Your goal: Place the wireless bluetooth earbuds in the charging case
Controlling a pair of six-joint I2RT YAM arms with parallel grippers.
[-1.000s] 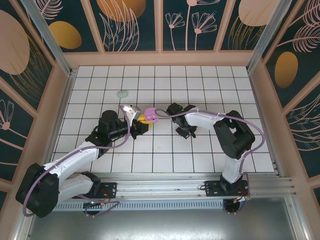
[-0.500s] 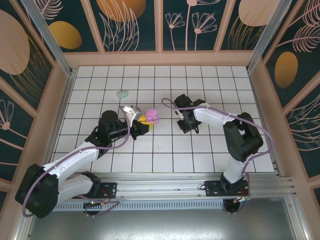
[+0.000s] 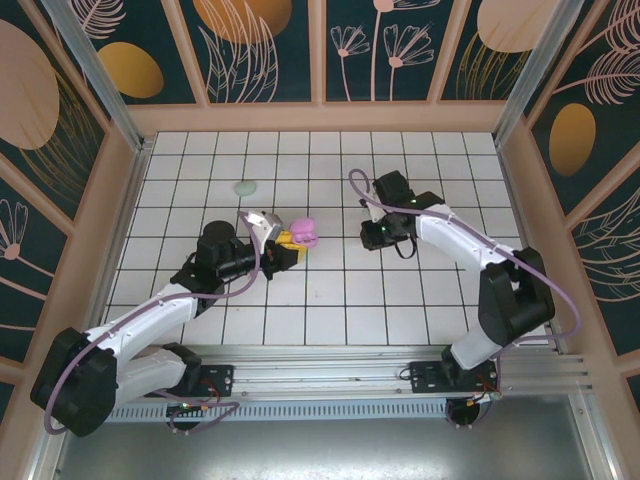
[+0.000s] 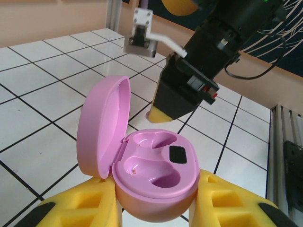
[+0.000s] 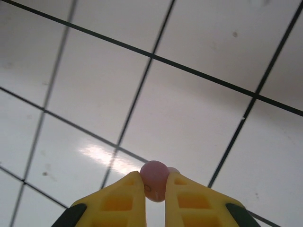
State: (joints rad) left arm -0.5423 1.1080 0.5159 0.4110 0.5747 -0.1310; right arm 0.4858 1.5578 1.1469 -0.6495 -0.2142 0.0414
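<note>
— The right claw (image 5: 155,185), how wide?
— Nearly closed. Its yellow fingers (image 5: 118,198) pinch a pink bud (image 5: 154,174), small, round and smooth, above glossy white tiles (image 5: 189,104) with thin black lines between them.
— And the left claw (image 4: 156,210)?
— Clamped on the case (image 4: 156,182) from both sides. The case is glossy pink plastic and egg-rounded. Its lid (image 4: 102,127) stands hinged up at the left, with two moulded wells (image 4: 147,163) showing and a small black patch (image 4: 177,154) between them.
— Where do they sit?
— Mid-table, with the right claw just beyond the open case. A pale mint lump (image 3: 245,187) lies farther back on the left.
</note>
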